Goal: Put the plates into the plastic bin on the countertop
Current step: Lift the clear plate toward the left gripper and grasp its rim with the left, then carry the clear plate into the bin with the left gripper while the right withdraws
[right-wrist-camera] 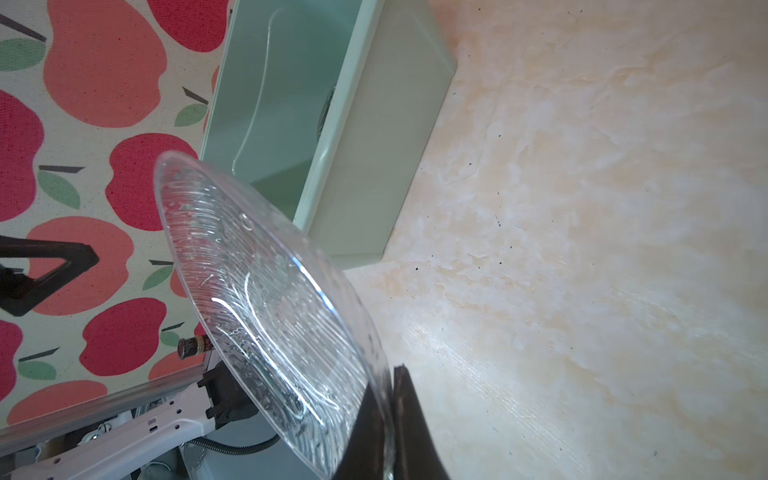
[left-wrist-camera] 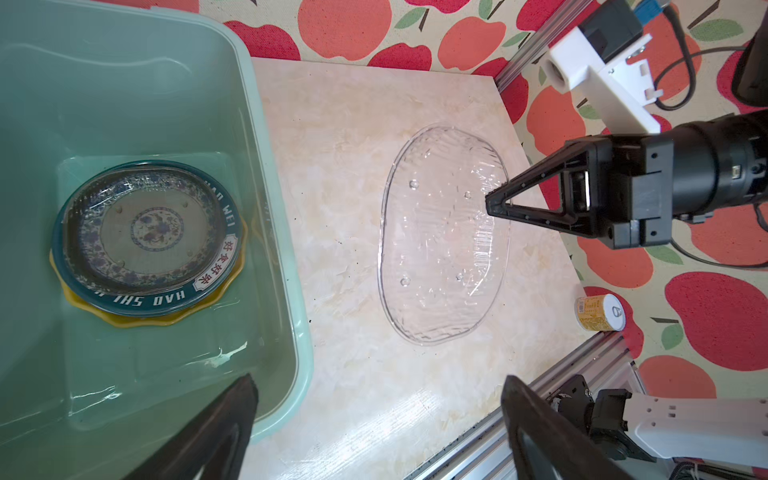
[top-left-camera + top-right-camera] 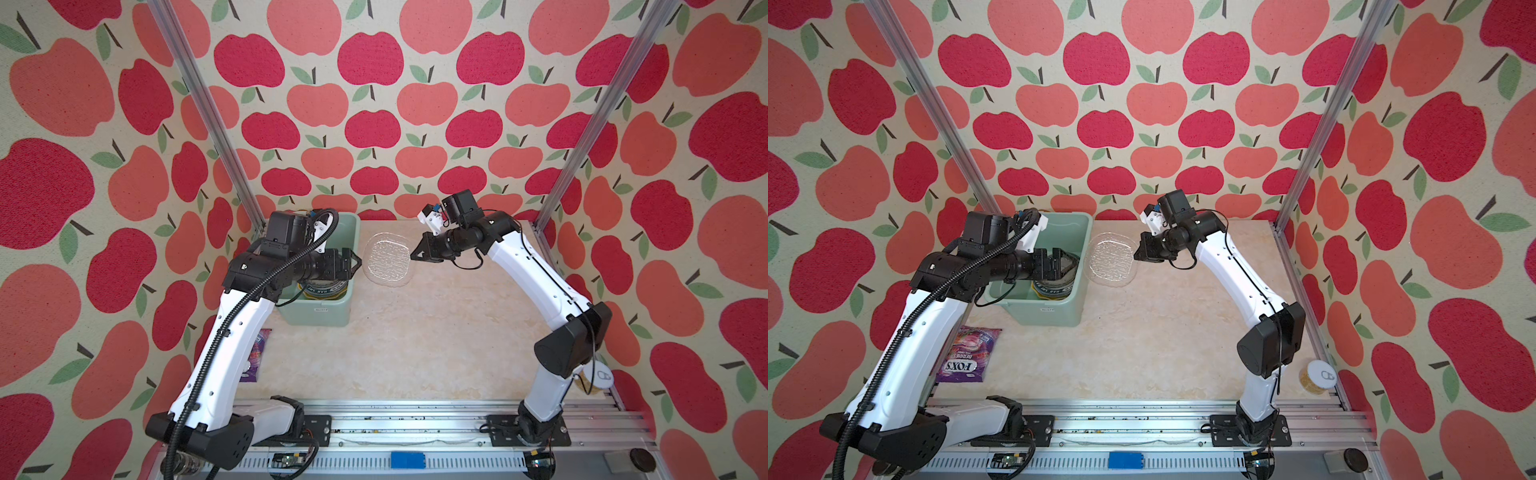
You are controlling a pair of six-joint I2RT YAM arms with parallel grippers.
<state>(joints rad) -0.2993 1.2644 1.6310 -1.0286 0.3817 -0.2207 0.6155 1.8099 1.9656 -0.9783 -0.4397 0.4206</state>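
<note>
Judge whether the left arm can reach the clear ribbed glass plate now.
Probably yes: the left gripper, jaws wide apart, faces the near rim of the clear ribbed glass plate with nothing between; the right gripper pinches the far rim.

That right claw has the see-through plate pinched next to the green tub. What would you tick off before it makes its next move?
1. Grip: the right gripper is shut on the rim of the clear glass plate. Ok.
2. Plate position: it is tilted and sits beside the plastic bin, not over it. Not ok.
3. Plate lifted off the countertop: the low edge is hard to see. Cannot tell.
4. Way into the bin: the left gripper hangs open over the bin, near the side facing the plate. Not ok.
5. Room inside: the stack of plates lies flat on the bottom, well below the rim. Ok.
</note>
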